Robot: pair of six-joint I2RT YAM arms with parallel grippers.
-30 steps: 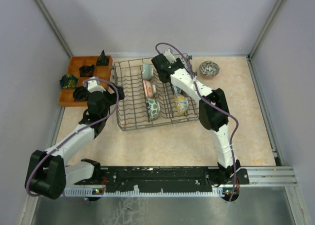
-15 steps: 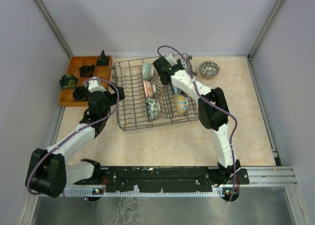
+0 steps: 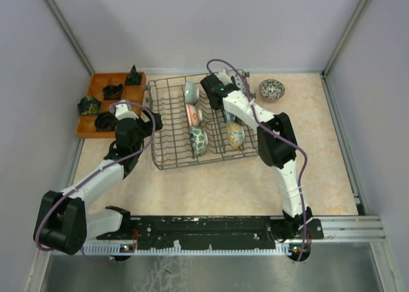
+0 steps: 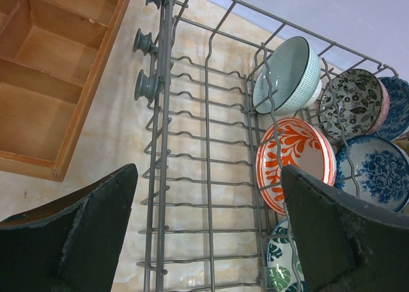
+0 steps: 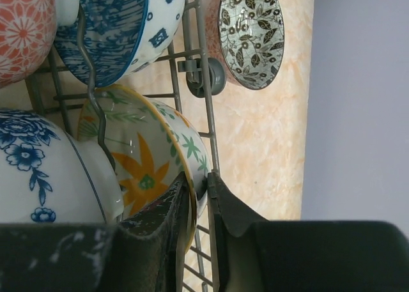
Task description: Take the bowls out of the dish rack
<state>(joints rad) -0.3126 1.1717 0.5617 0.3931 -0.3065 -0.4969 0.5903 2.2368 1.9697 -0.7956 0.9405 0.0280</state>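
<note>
The dish rack (image 3: 171, 129) sits in the middle of the table, and from where I stand most of the bowls are in it, propped on edge between the tines. The right gripper (image 5: 199, 193) has reached into the rack's far right corner. Its two fingers are drawn close together, pinching the rim of a yellow-rimmed bowl (image 5: 144, 158) painted with orange flowers and green leaves, right beside the rack's outer wire. Next to that bowl stand a blue-flowered bowl (image 5: 38, 170) and a blue-and-white patterned bowl (image 5: 121, 23). A black-leaf bowl (image 5: 249, 36) lies outside the rack on the tabletop, near its far right corner. The left gripper (image 4: 208, 170) hangs over the rack's left side with its fingers spread wide and nothing between them. Ahead of it, in its own camera, are a pale green bowl (image 4: 287, 75), a red-and-white bowl (image 4: 297, 161) and a green-leaf bowl (image 4: 281, 266). An orange tray (image 3: 102, 103) lies just left of the rack.
</note>
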